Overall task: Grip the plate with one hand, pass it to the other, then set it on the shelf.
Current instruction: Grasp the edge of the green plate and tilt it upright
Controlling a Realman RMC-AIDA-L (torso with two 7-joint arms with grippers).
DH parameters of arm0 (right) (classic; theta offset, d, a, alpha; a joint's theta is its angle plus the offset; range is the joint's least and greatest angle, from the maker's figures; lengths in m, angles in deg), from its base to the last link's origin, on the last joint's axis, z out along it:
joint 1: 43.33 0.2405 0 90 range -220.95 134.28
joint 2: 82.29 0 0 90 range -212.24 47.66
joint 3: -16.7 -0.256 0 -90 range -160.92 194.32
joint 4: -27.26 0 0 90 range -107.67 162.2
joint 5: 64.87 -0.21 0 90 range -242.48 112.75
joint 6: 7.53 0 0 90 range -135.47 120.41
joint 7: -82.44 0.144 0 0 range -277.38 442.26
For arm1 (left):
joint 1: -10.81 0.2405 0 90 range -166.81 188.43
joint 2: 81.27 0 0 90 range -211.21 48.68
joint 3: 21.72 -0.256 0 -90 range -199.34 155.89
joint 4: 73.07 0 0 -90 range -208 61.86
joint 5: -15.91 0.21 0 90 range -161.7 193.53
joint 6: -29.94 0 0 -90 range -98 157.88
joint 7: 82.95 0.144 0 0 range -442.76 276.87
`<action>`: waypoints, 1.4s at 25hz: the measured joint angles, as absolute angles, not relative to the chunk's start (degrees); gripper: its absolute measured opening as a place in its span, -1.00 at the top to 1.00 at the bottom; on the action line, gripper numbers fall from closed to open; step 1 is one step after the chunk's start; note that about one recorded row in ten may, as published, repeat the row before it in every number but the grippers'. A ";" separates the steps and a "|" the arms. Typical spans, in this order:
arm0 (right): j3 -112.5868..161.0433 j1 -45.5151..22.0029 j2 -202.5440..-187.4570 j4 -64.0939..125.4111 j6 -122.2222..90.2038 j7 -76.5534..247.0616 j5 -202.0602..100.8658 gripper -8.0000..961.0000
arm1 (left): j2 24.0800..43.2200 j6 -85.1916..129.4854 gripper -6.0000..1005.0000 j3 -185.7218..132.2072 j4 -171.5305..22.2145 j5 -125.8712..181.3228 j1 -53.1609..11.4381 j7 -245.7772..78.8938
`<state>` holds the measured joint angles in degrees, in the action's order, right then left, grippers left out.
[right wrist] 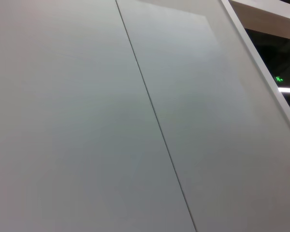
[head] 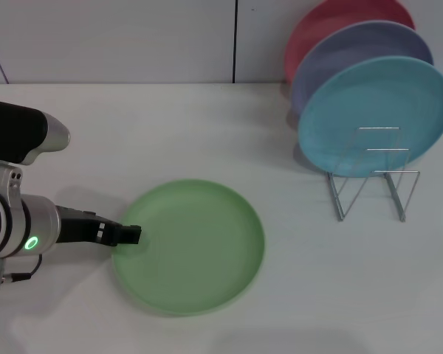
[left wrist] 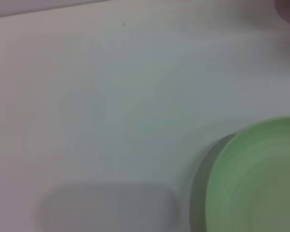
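On the white tabletop (head: pixel 303 295) in the head view, the round light-green matte plastic plate (head: pixel 196 247) lies flat, well apart from the thin silver wire plate rack (head: pixel 374 177) at right. That rack holds a turquoise plate (head: pixel 373 114), a lavender plate (head: pixel 354 55) and a red plate (head: pixel 332 22) standing on edge, with its front loops bare. The left gripper (head: pixel 131 234), black, on a silver arm with a green glowing ring, reaches in low and meets the plate's left rim; whether its jaws are apart or clamped on the rim cannot be told. Left wrist view: the plate's rim (left wrist: pixel 253 181) and bare tabletop, no fingers showing. Right wrist view: a pale wall panel (right wrist: pixel 87 121) with a seam, and a dark opening with lights at upper right; the right gripper is not seen.
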<state>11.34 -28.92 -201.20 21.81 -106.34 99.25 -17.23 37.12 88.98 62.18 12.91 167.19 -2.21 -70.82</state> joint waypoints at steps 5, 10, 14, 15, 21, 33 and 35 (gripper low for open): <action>11.34 -28.92 -201.20 21.84 -106.34 99.25 -17.23 -0.70 | 37.12 89.35 -0.65 62.21 12.70 167.13 -2.28 -70.82; 11.34 -28.92 -201.20 21.82 -106.34 99.25 -17.23 -0.70 | 37.12 89.37 -0.65 62.18 11.30 167.39 -2.64 -70.82; 11.34 -28.92 -201.20 21.81 -106.34 99.25 -17.23 -0.70 | 37.12 89.40 -0.65 62.19 9.59 167.44 -3.41 -70.82; 11.34 -28.92 -201.20 21.81 -106.34 99.24 -17.24 -0.70 | 37.12 89.40 -0.65 62.19 9.59 167.44 -3.41 -70.82; 11.37 -28.92 -201.20 21.81 -106.35 99.24 -17.23 -0.70 | 37.12 89.50 -0.64 61.90 9.25 167.45 -3.76 -70.82; 11.43 -28.87 -201.20 21.81 -106.40 99.24 -17.23 -0.70 | 37.21 91.11 -0.46 61.77 9.64 168.29 -4.04 -70.91; 11.43 -28.86 -201.20 21.81 -106.41 99.24 -17.23 -0.70 | 37.21 91.23 -0.35 61.77 9.79 168.36 -4.05 -71.05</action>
<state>11.43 -28.86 -201.20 21.81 -106.41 99.24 -17.23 37.21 91.23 61.77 9.79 168.36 -4.05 -71.05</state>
